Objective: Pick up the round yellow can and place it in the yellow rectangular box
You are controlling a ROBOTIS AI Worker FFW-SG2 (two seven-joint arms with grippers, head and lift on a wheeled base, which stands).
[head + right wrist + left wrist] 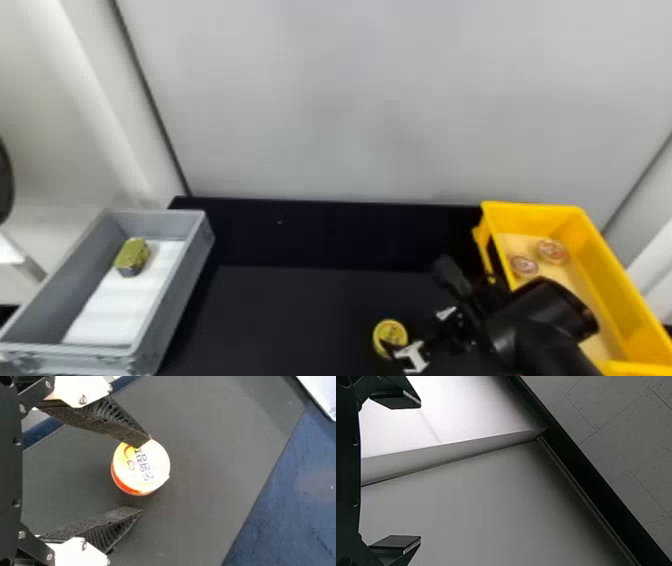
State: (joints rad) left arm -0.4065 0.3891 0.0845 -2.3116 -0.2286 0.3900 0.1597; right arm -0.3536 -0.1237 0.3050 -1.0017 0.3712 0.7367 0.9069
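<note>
Jaws of the right gripper (142, 475) stand open around the round yellow can (148, 469) on the worktop (206, 475), one seeming to overlap its edge. Centre them first, then lower and close evenly, lest it tip.

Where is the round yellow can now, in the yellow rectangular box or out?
Out. The round yellow can sits on the dark tabletop by the open right pincer, left of the yellow rectangular box.
</note>
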